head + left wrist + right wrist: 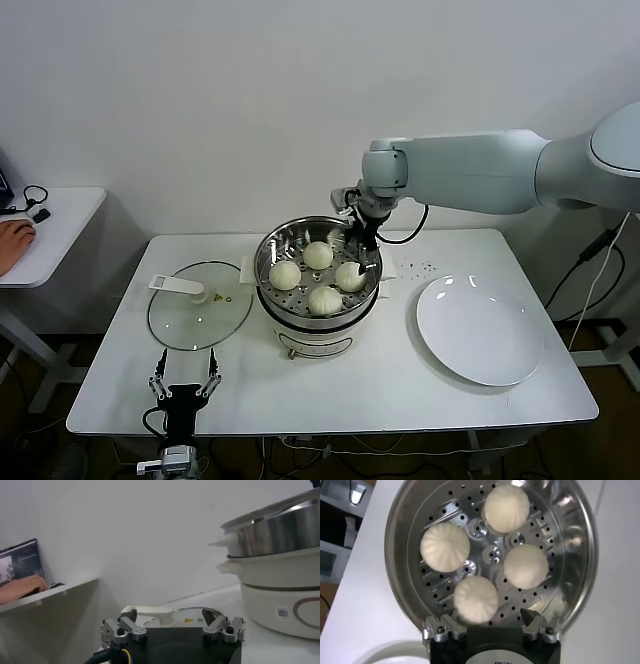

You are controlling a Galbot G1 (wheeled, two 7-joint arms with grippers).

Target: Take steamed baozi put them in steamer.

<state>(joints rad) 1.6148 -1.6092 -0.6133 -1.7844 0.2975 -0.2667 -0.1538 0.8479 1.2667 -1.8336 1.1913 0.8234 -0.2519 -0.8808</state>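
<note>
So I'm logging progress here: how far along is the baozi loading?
All four baozi sit on the steamer's perforated tray, and the white plate is bare. The right gripper hangs open over the steamer's rim, holding nothing. The left gripper is parked open at the table's near edge. The glass lid lies beside the steamer. Nothing left to load.

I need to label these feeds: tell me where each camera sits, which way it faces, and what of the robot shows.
Head view: high, looking down at the table; both arms show, left gripper at the near edge, right gripper over the steamer.
Left wrist view: low, looking level across the table past its open fingers.
Right wrist view: looking straight down on four baozi.
All three share the steamer.
</note>
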